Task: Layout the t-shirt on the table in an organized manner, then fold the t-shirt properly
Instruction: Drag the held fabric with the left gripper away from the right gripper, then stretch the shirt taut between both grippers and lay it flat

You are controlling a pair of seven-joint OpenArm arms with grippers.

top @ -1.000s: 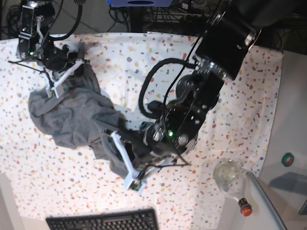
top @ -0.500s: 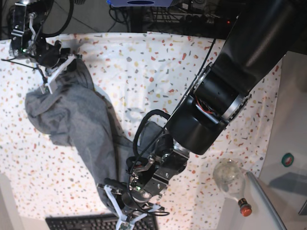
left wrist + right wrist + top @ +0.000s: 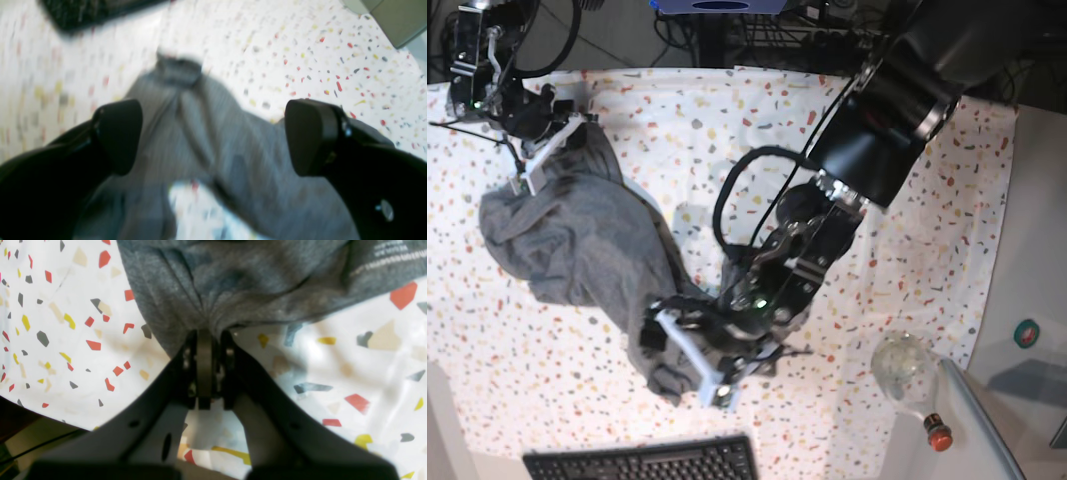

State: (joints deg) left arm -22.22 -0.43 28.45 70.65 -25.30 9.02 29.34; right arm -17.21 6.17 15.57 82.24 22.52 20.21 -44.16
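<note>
**Spotter:** Where did you have the t-shirt at that point?

**Operator:** I had it lying bunched on the speckled surface — a rumpled grey heap stretching from the far left corner of the base view down toward the keyboard at the near edge. It was not flat; folds ran all along it.

**Spotter:** And the right pincer?

**Operator:** Clenched on the t-shirt. In my right wrist view the two fingers were pressed together with a pinch of grey knit gathered between the tips, and the cloth fanned out from that pinch. A patch of pale printed lettering showed on the fabric at the upper right of that view. In the base view that arm sat at the top left, holding the upper end of the heap.

**Spotter:** The left one?

**Operator:** Released — in my left wrist view the left pincer had its dark pads standing wide apart, with the grey fabric lying below and between them, touching neither as far as I could see. That view was blurred, so I couldn't read finer detail. In the base view it hovered over the lower end of the heap.

**Spotter:** Anything else around?

**Operator:** A clear glass bottle with a red cap lay near the right edge.
</note>
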